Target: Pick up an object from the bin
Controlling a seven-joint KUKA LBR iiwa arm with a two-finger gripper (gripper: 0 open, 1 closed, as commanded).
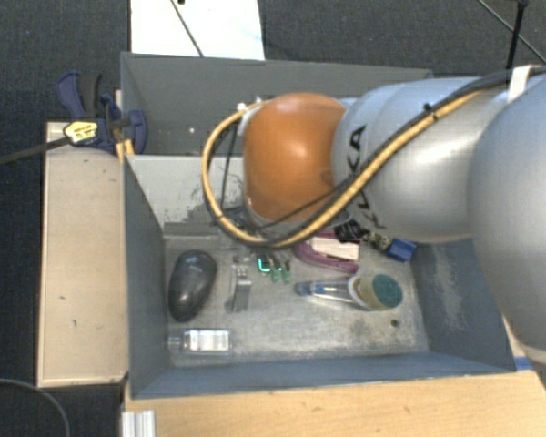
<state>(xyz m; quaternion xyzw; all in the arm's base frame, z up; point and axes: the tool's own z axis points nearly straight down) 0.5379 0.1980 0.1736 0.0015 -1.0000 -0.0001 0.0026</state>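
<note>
The hand (240,289) hangs beside a dark grey, rounded computer mouse (190,285).

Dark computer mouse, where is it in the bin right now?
The dark mouse lies on the bin floor by the left wall in the camera view, just above a small clear plastic piece near the front-left corner.

Silver-grey seven-joint arm (455,162) is extended in from the right, wrist lowered. Rounded orange wrist cover (287,157) is turned towards the camera; a yellow-and-black cable (208,171) is looped round it. Gripper (242,282) is largely hidden beneath the cover
</note>
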